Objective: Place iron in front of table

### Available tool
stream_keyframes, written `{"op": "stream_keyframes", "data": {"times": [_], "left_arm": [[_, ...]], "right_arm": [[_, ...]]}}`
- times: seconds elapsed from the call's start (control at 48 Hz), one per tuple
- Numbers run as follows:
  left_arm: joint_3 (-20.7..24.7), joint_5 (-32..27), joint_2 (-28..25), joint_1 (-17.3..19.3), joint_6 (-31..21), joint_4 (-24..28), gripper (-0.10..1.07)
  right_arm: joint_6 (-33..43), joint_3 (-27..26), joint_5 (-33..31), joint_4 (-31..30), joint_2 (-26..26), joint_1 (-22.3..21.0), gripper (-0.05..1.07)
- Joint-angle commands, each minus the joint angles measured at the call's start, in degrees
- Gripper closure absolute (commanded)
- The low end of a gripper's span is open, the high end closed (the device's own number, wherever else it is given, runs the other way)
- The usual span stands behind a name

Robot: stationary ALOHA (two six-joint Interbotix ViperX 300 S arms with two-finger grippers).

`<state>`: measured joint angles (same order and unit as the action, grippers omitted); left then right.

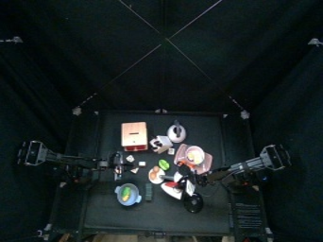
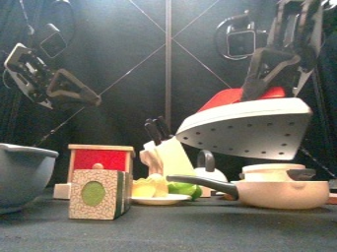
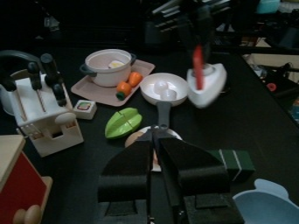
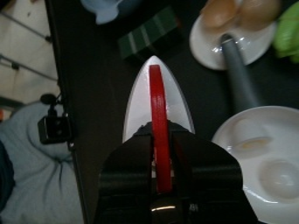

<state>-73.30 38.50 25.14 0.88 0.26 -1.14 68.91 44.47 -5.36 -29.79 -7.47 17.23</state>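
Note:
The iron point(image 2: 243, 120), with a white body and a red handle, hangs tilted in the air above the table's right half. My right gripper point(image 2: 279, 57) is shut on the handle from above. In the right wrist view the red handle point(image 4: 160, 131) runs between the jaws, with the iron's white tip pointing away. The left wrist view shows the iron point(image 3: 205, 80) held above the table to the right of the white pan. In the top view the iron point(image 1: 191, 158) is right of centre. My left gripper point(image 3: 158, 171) is shut and empty, over the left half of the table.
A white pan point(image 2: 283, 187), a plate of food point(image 2: 165, 195), a knife block point(image 2: 165, 153), a red and wood box point(image 2: 99, 177) and a grey-blue bowl point(image 2: 20, 175) stand on the table. A green piece of toy food point(image 3: 125, 122) and a tray with a pot point(image 3: 107, 70) are nearby.

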Motion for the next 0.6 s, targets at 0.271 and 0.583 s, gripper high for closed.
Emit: {"op": "stream_keyframes", "data": {"times": [0.271,0.583], "left_arm": [[1.3,0.4,0.2,-0.1,0.1,0.2,0.48],[1.2,0.4,0.2,-0.4,0.1,0.2,0.48]], "right_arm": [[-0.4,-9.7,-5.2,-0.4,8.6,-0.1,0.47],[-0.4,-12.5,-7.2,-0.4,10.4,0.3,0.27]]}}
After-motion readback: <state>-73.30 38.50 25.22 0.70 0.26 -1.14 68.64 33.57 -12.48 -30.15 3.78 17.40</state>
